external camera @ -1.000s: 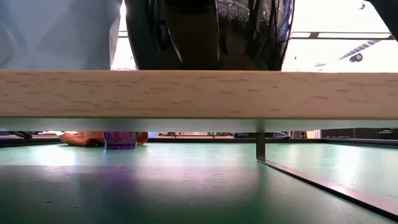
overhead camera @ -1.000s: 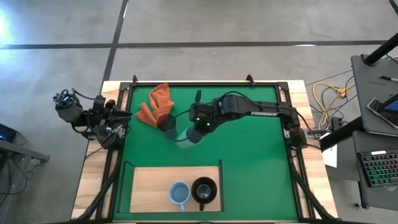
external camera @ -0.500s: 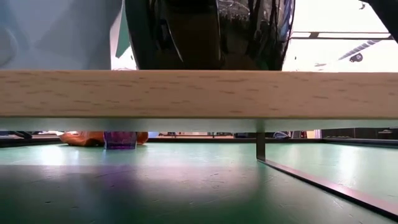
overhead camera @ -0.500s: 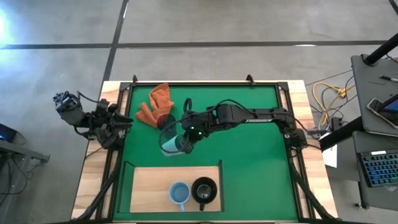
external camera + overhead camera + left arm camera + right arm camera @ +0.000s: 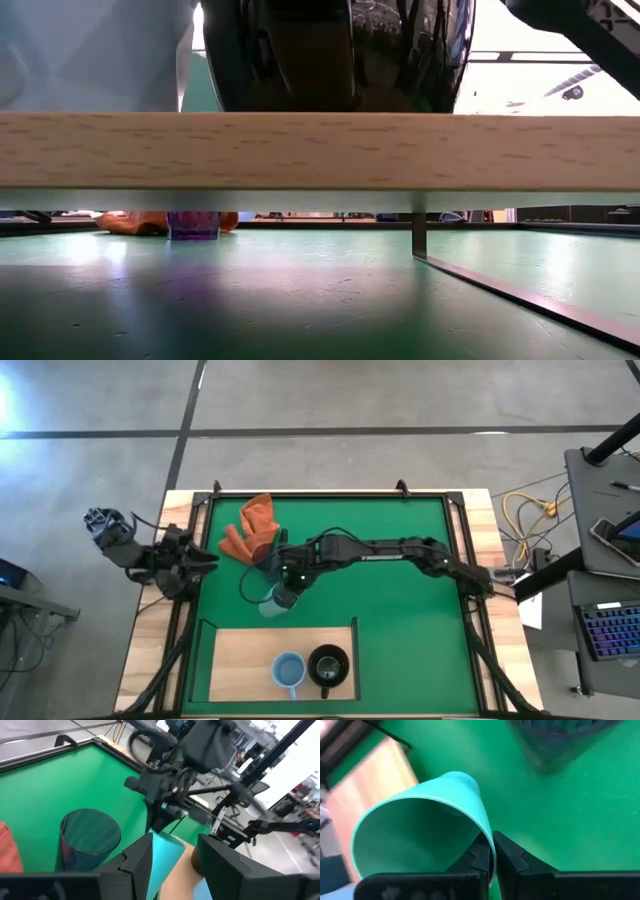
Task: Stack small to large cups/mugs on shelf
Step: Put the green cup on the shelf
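Above the green surface (image 5: pixel 400 610), the right hand (image 5: pixel 492 851) pinches the teal cup's (image 5: pixel 420 825) rim. It should carry it level to the shelf (image 5: pixel 240 655) and into the blue mug (image 5: pixel 288 672). The left hand (image 5: pixel 172 865) waits open at the side.

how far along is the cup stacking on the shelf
Two of four look placed: the light blue mug and black mug stand side by side on the shelf, not nested. In hand: the right gripper pinches the teal cup's rim over the mat. Left: the purple cup beside the orange cloth. The left gripper waits at the table's edge.
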